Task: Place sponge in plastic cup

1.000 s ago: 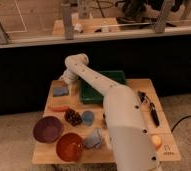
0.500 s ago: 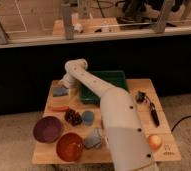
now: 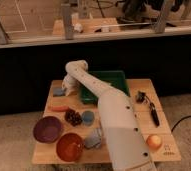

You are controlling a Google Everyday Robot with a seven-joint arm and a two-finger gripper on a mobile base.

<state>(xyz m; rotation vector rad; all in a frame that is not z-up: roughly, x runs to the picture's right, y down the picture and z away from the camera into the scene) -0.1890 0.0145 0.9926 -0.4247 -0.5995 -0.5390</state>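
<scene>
high view over table [image 3: 166, 125], tool [image 3: 68, 86] far left

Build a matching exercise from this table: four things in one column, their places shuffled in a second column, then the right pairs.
Things:
1. purple bowl
2. green tray
3. orange fruit
4. tool

Places:
A. near right corner of the table
B. far side, around the middle
C. far left, right beside the blue sponge
D. near left

Pairs: 1-D, 2-B, 3-A, 4-C
</scene>
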